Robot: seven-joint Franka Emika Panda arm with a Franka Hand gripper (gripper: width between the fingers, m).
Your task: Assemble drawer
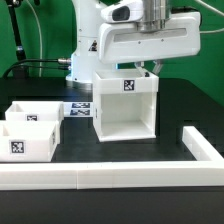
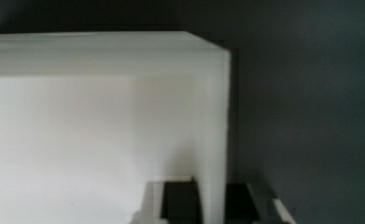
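The white drawer casing [image 1: 125, 110] stands upright mid-table, its open side facing the camera, with a tag [image 1: 128, 83] on its front top rim. Two white trays lie at the exterior view's left, one [image 1: 30, 112] behind the other [image 1: 28, 142], each tagged. My gripper [image 1: 150, 67] reaches down onto the casing's top edge at the exterior view's right. In the wrist view the casing wall [image 2: 108, 110] fills the left part of the picture. Its thin edge runs between my two dark fingers [image 2: 175, 203], which press against it on both sides. My gripper [image 2: 211, 195] is shut on that wall.
A long low white rail [image 1: 100, 178] runs along the front and turns up the exterior view's right [image 1: 202, 147]. The marker board [image 1: 76, 108] lies flat between the trays and the casing. The arm's base [image 1: 85, 50] stands behind the casing.
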